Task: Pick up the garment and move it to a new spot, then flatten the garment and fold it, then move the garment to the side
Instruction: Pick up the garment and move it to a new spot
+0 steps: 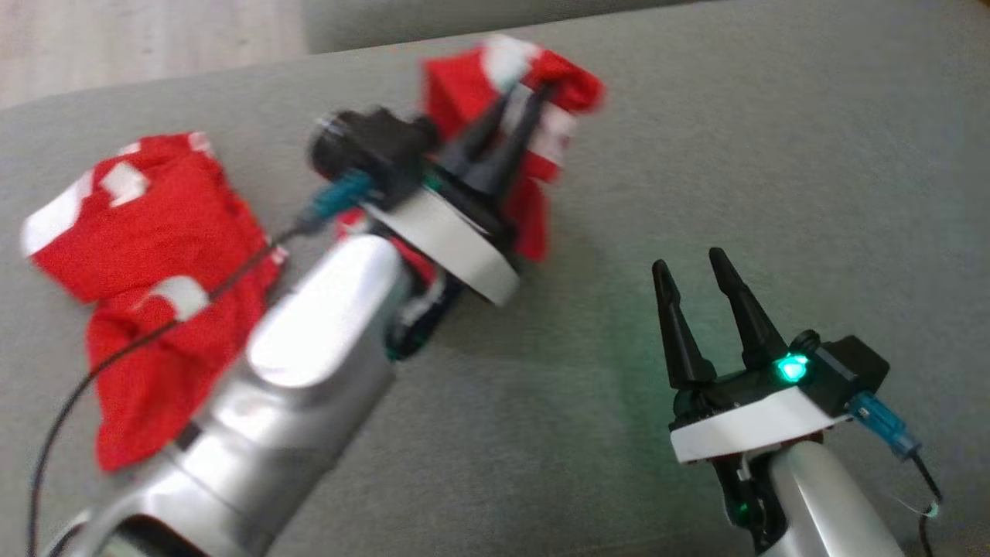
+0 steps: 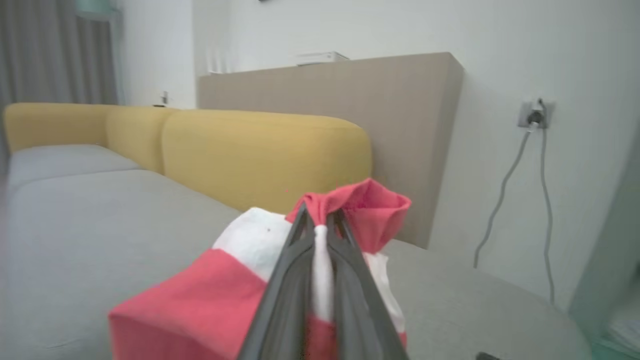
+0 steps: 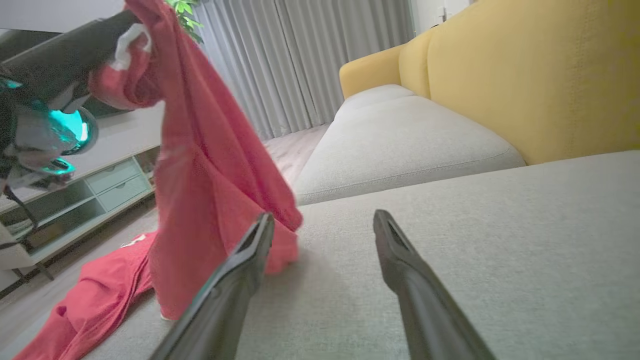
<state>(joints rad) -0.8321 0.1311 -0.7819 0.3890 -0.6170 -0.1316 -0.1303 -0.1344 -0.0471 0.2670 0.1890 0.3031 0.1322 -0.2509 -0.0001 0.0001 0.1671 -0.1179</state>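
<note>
**Red garment being held up by one edge over the grey sofa**

The crumpled red-and-white fabric garment (image 1: 155, 247) is being gripped at one bunched edge by the left gripper (image 1: 527, 99), whose two long dark fingers are being pressed together on the cloth; in the left wrist view a pinched red fold is being pushed up past the fingertips; from that grip the fabric is hanging down to the flat grey upholstered sofa seat (image 1: 735, 155), where another red-and-white cloth is lying heaped toward the robot's left; the right gripper (image 1: 688, 261) is being held low over bare seat, its fingers spread wide with nothing between them; in the right wrist view the hanging cloth is being seen just beyond one finger; the seat is being backed by a mustard-yellow padded backrest (image 2: 250, 150).
</note>
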